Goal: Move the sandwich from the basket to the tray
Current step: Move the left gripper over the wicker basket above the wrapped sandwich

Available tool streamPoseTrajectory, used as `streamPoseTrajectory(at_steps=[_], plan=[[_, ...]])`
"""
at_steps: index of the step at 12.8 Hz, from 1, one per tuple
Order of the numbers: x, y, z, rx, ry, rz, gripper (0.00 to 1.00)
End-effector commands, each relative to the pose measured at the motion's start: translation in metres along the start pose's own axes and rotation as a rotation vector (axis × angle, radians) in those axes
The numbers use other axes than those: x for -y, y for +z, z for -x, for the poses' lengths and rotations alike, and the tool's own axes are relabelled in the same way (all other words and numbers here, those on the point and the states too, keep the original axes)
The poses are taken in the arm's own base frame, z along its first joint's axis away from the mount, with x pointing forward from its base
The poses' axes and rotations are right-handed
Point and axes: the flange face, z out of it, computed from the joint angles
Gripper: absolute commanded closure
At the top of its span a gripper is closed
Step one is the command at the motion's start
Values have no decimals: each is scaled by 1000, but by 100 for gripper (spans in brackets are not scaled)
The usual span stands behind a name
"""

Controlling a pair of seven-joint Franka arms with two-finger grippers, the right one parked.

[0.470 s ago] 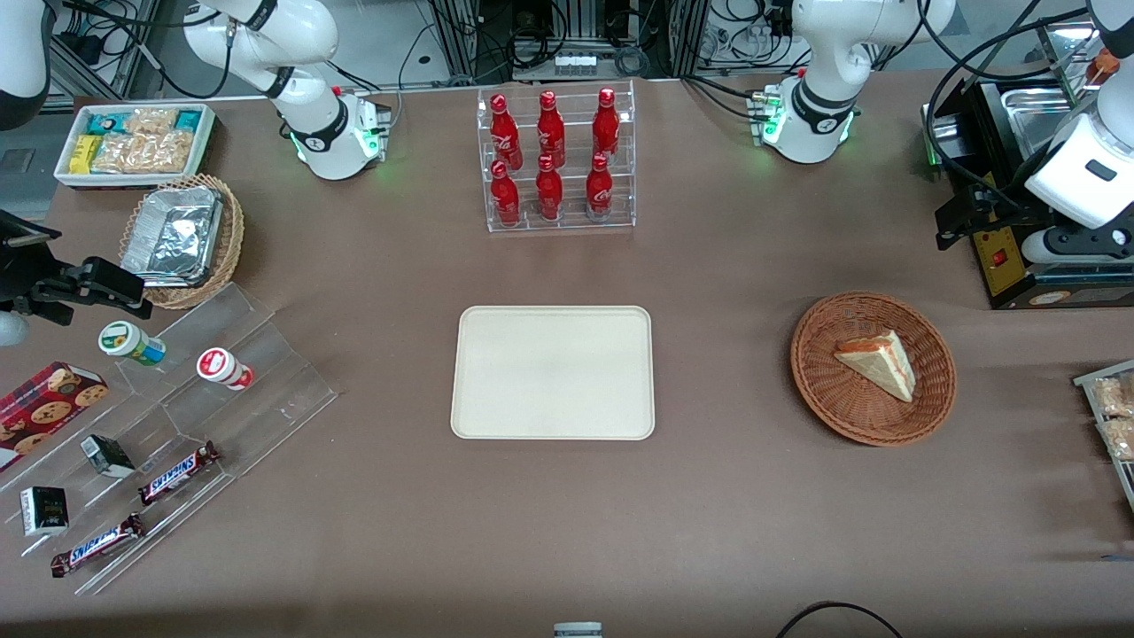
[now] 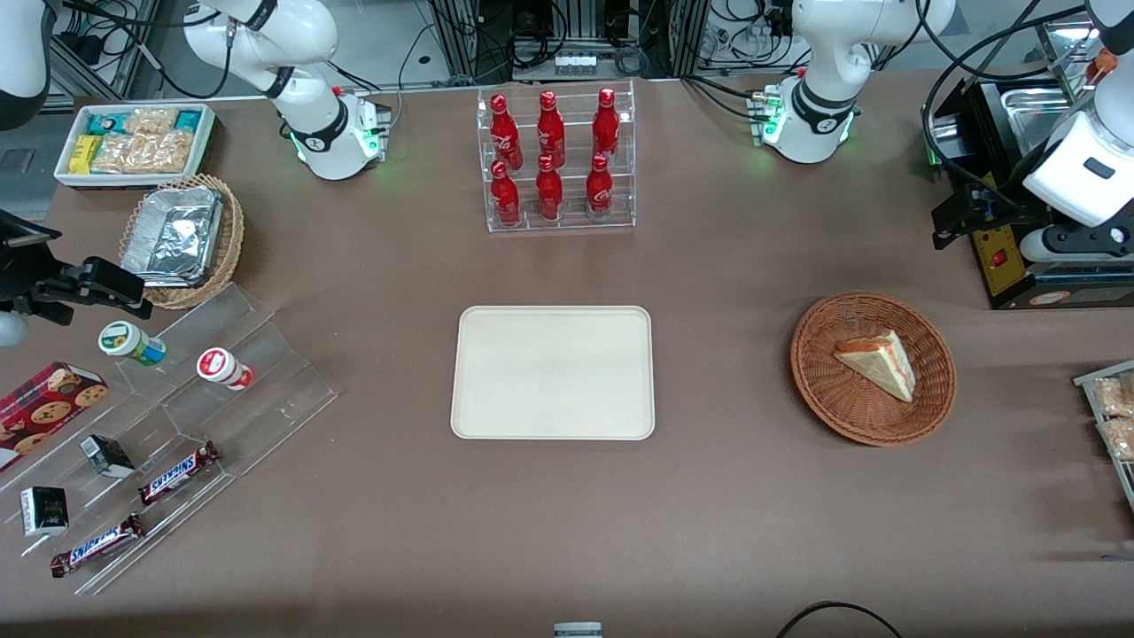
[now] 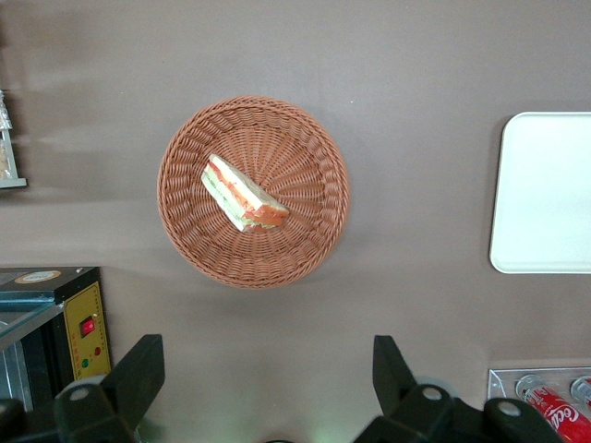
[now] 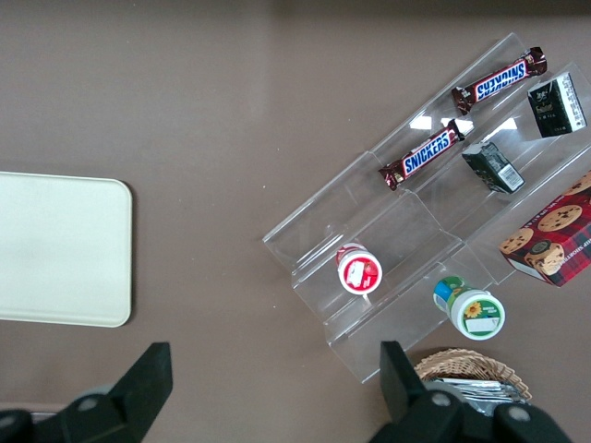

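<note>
The sandwich (image 2: pixel 879 361), a pale wedge with red-orange and green filling along its edge (image 3: pixel 242 194), lies in the reddish-brown wicker basket (image 2: pixel 833 399) toward the working arm's end of the table. The cream tray (image 2: pixel 553 372) lies flat at the table's middle, bare, and its edge shows in the left wrist view (image 3: pixel 545 194). My left gripper (image 2: pixel 952 221) hangs high over the table, farther from the front camera than the basket. It is open (image 3: pixel 268 369), its black fingers (image 3: pixel 138 374) spread wide with nothing between them, well apart from the basket (image 3: pixel 305 240).
A black appliance with a red switch (image 2: pixel 1005 257) stands beside my gripper. An acrylic rack of red bottles (image 2: pixel 556 159) stands farther from the front camera than the tray. Packaged snacks (image 2: pixel 1112 412) lie at the working arm's table edge. An acrylic snack stand (image 2: pixel 177 416) is at the parked arm's end.
My left gripper and wrist have shifted very slightly toward the tray's end. The sandwich, basket and tray have not moved.
</note>
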Motion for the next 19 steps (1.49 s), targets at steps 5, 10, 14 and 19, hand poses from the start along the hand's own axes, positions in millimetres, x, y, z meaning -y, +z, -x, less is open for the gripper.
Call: streamPoseTrajectory(at_steps=[5, 10, 14, 19], plan=[[35, 24, -12, 51, -140, 8, 0], [63, 85, -27, 134, -338, -9, 0], [77, 141, -26, 122, -583, -15, 0], [75, 215, -26, 59, -800, -3, 0]])
